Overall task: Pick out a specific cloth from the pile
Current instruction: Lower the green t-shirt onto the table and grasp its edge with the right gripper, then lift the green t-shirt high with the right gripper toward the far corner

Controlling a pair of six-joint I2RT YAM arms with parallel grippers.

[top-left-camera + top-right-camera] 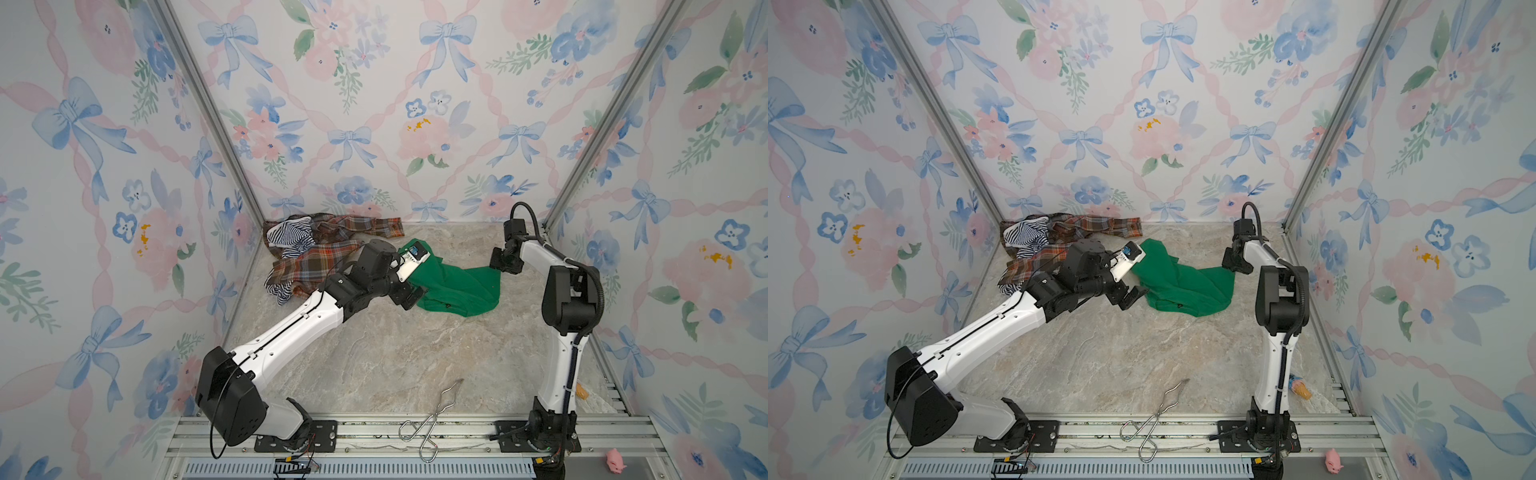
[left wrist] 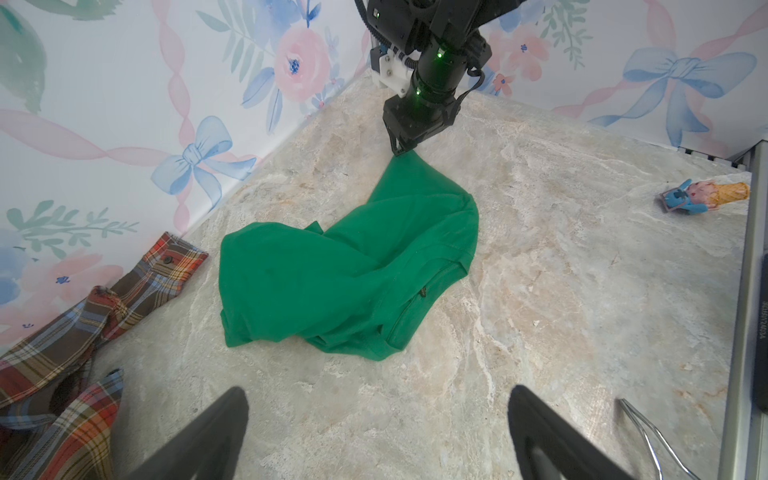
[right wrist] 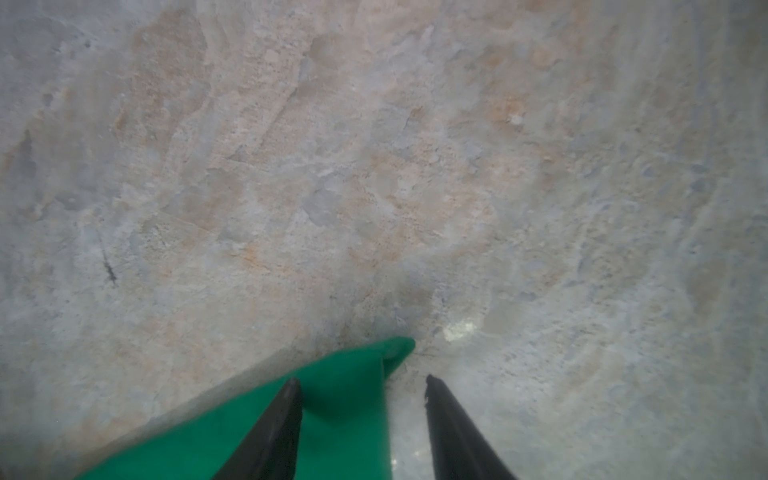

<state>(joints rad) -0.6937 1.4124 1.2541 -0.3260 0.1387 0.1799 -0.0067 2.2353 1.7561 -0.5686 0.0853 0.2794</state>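
On the marbled, stone-look table, one plain bright-green cloth lies crumpled in soft folds, just clear of the pile in the far left corner. The pile is one brown-orange plaid garment and one navy-and-white striped garment. Of the two grippers, the left gripper hovers beside the cloth, jaws spread wide and empty. The right gripper has jaws partly apart astride the cloth's pointed corner, not clamped. One pair of thin wire tongs lies at the front edge.

No lettering is legible; the print on a black strip is blurred.
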